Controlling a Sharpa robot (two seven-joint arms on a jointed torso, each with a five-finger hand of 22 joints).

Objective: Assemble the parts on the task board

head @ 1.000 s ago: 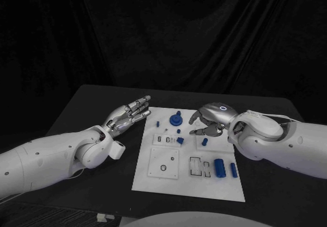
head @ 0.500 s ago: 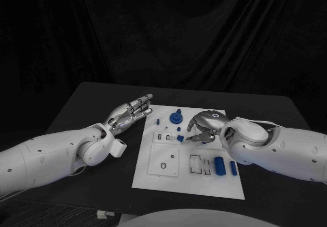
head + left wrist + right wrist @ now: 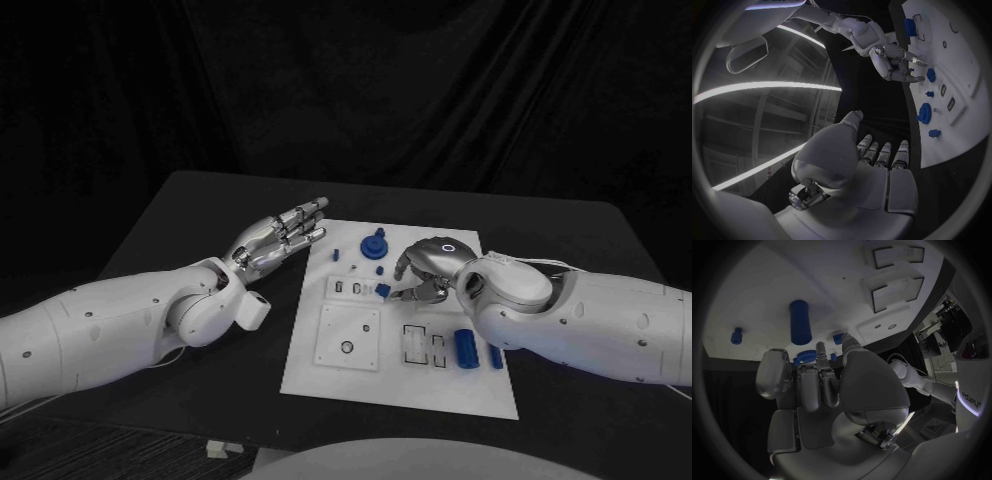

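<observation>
Since earlier frame, we see right hand (image 3: 427, 268) shifted left, down onto small part (image 3: 382, 291) at board (image 3: 404, 385) centre; grip unclear. Left hand (image 3: 277, 238) open, left of board. Blue cylinder (image 3: 464, 351) lower right, long axis up-down in frame. Black table (image 3: 188, 215), dark curtain (image 3: 375, 90). "edyzr"-like lettering (image 3: 970, 401) on arm, unclear.

Matt white task board (image 3: 346, 385); glossy blue (plastic-looking) parts (image 3: 464, 352)

I count one task board (image 3: 411, 385) on my worktop (image 3: 188, 220), two robot hands, and several blue parts.
</observation>
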